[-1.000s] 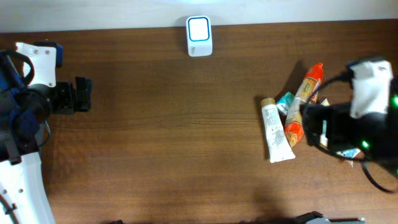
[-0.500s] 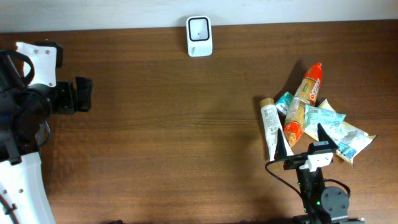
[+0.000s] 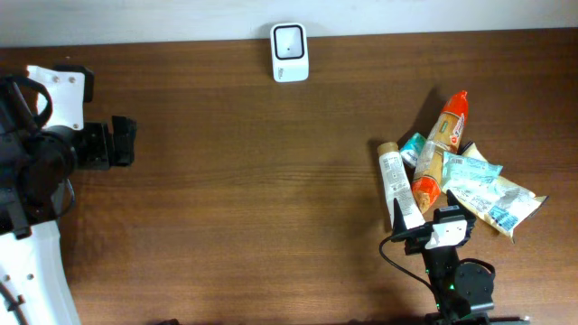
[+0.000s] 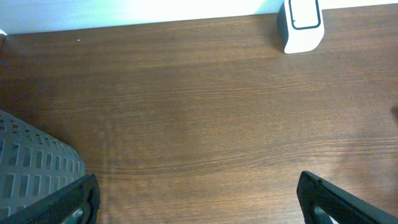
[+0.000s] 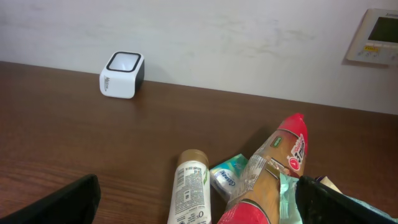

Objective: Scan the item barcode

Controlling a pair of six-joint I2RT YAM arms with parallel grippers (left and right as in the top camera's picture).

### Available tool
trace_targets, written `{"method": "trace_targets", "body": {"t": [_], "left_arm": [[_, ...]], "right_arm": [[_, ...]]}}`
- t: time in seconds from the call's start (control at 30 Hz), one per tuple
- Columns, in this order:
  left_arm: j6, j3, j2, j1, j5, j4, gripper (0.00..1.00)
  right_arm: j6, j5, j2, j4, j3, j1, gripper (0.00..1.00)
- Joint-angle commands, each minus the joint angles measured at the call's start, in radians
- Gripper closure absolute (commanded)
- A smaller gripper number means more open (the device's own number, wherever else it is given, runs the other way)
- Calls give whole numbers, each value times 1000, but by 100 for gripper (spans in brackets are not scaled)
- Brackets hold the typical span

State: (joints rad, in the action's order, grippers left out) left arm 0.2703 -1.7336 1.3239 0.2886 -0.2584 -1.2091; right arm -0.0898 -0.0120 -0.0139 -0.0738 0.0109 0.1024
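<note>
Two hands spread wide, empty. We see right hand (image 3: 426,224) just beside the pile: white plastic tube (image 3: 396,190), orange snack packet (image 3: 441,149), teal sachets (image 3: 479,185). Left hand (image 3: 122,143) well apart. White box scanner (image 3: 289,52) at brown wooden surface's (image 3: 253,208) far edge.

At the overhead's left edge, the left arm (image 3: 36,167) is black-jointed with white plates (image 3: 59,95). The right arm (image 3: 461,282), lower right, is black, carrying a white block (image 3: 442,233), a looping black cable (image 3: 388,257) and a small green light (image 3: 449,289).
</note>
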Motion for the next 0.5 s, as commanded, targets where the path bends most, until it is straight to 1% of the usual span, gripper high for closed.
{"method": "trace_targets", "body": {"t": [0.0,0.13,0.17,0.2,0.27,0.33,0.37,0.43,0.47], "left_arm": [[16,-5,-4,3,-11,-2,1],[16,2,-15,-2,-8,-2,1],[16,25,-45,-29,-7,-1,1],[16,75,-84,-55,3,-4,1],[16,304,-239,-96,22,157,1],[16,674,-448,-133,18,545,1],[16,888,-566,-164,18,774,1],[15,1194,-732,-216,18,1098,1],[15,1403,-839,-228,14,1308,1]], "right_arm": [[-7,8,10,-6,-5,-5,2],[-7,8,10,-6,-5,-5,2],[-7,8,10,-6,-5,-5,2],[-7,8,10,-6,-5,-5,2],[-7,8,10,-6,-5,-5,2],[-7,8,10,-6,-5,-5,2],[-7,8,10,-6,-5,-5,2],[-7,8,10,-6,-5,-5,2],[-7,8,10,-6,-5,-5,1]]}}
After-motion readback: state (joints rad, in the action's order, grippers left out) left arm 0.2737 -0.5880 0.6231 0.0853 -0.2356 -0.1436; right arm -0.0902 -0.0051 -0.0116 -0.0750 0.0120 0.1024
